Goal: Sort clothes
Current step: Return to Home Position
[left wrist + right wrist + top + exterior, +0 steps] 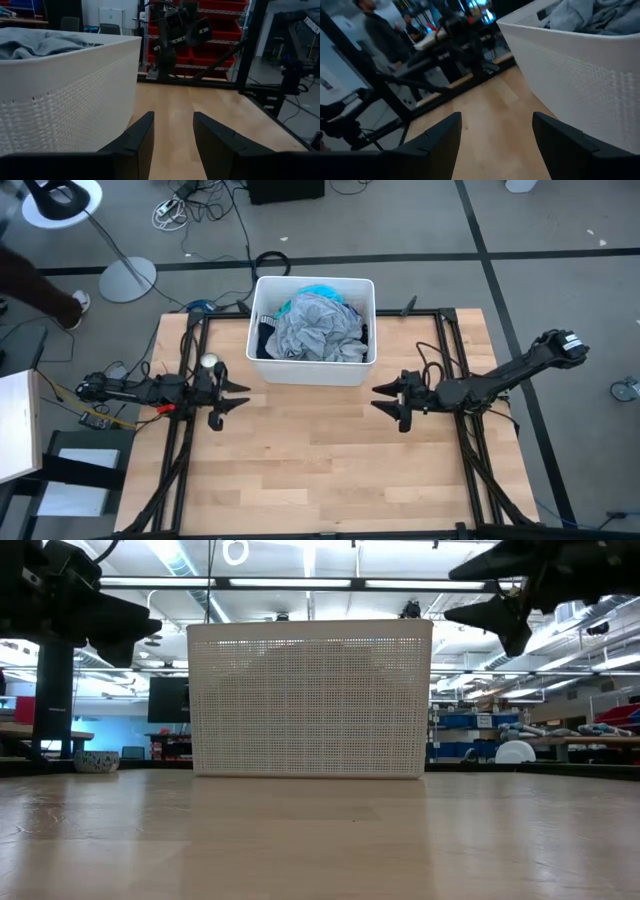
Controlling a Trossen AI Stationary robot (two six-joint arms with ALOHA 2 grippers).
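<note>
Finding: the clothes (315, 330) lie heaped inside the white bin (310, 370), with a grey top (325, 335) uppermost and a turquoise piece (322, 288) showing at the far side. We see no garment on the worktop (320, 470) outside the bin. We therefore judge the sorting done, with only the parking of the arms left.

The left hand (240, 397) hovers just off the bin's near left corner, fingers spread and empty. The right hand (378, 397) hovers off the near right corner, likewise released and holding nothing. Each points inward toward the other, and they are well apart.

Clearances: the bin sits at the far edge of the worktop, midway between the arms. The whole near half is bare wood. Dark frame rails (180, 440) run along both sides. We judge that drawing each hand outward and away from the bin wall gives ample room.
</note>
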